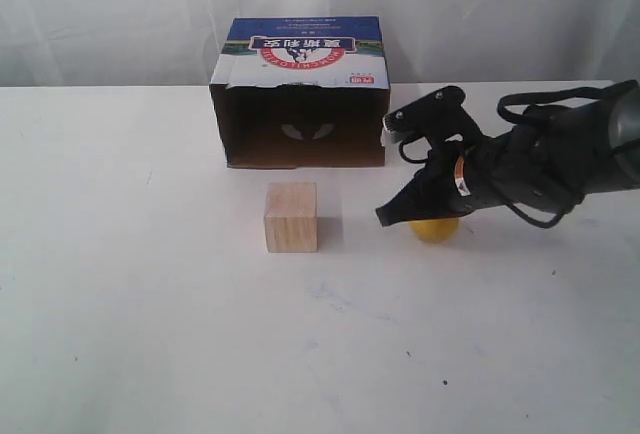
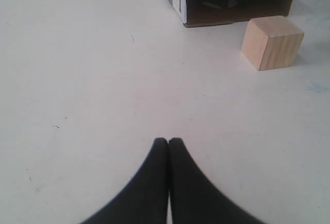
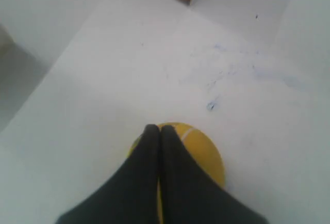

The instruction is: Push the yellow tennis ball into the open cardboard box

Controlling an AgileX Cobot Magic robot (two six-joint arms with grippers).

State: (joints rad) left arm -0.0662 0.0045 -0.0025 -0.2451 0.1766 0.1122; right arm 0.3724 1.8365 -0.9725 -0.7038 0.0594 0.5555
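Right of centre in the exterior view, the small bright yellow tennis ball [image 1: 436,230] sits on the white table [image 1: 150,334]. It is largely covered by the black right gripper [image 1: 386,216], which reaches in from the right edge of the frame and slants down toward the left. The gripper's two fingers are pressed together with no gap between them. In the right wrist view the joined fingertips [image 3: 151,133] lie over the top of the ball, with a pale seam line curving just beside them. The ball is not clamped between the fingers; whether they actually touch its surface I cannot tell.

At upper centre of the exterior view, the open brown cardboard box [image 1: 300,129], with its blue-and-white printed top and red-and-white logo, lies with its dark opening facing the camera. The ball is to the lower right of that opening, apart from the box. A pale wooden cube [image 1: 291,217] stands near the frame's centre, just below the opening, left of the ball and apart from it.

Only the left wrist view shows the left gripper [image 2: 168,142]. Its black fingers are closed tip to tip on nothing, over bare table, with the cube and a corner of the box well beyond them.
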